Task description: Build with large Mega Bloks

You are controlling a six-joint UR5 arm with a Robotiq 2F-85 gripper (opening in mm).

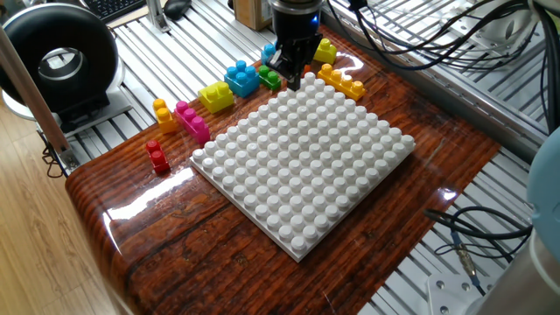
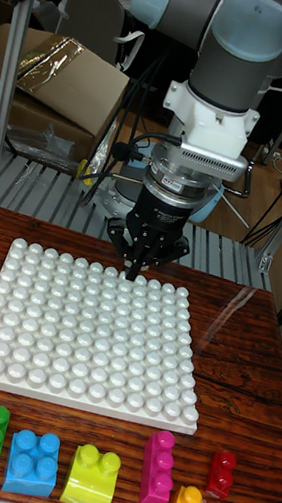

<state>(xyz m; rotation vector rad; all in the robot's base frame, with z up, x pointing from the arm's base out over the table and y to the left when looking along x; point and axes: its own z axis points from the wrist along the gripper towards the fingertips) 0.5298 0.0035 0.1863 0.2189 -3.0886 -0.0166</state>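
Observation:
The large Mega Bloks lie loose beside the white studded plate (image 1: 306,157), (image 2: 87,334). Along its left side are a red one (image 1: 157,157), a small orange one (image 1: 163,114), then pink (image 1: 192,121), yellow (image 1: 216,96), blue (image 1: 241,77) and green (image 1: 269,79). A long orange one (image 1: 341,81) and a yellow one (image 1: 325,51) sit past the far corner. My gripper (image 1: 292,79), (image 2: 136,269) points down from high above the plate's middle. Its fingers are shut to a point with nothing visible between them.
A black round device (image 1: 57,61) stands at the back left beyond the wooden table (image 1: 157,236). Cables (image 1: 420,35) run along the back right and at the lower right (image 1: 472,236). In the tall fixed view the bricks line the table's near edge, such as the blue one (image 2: 33,462).

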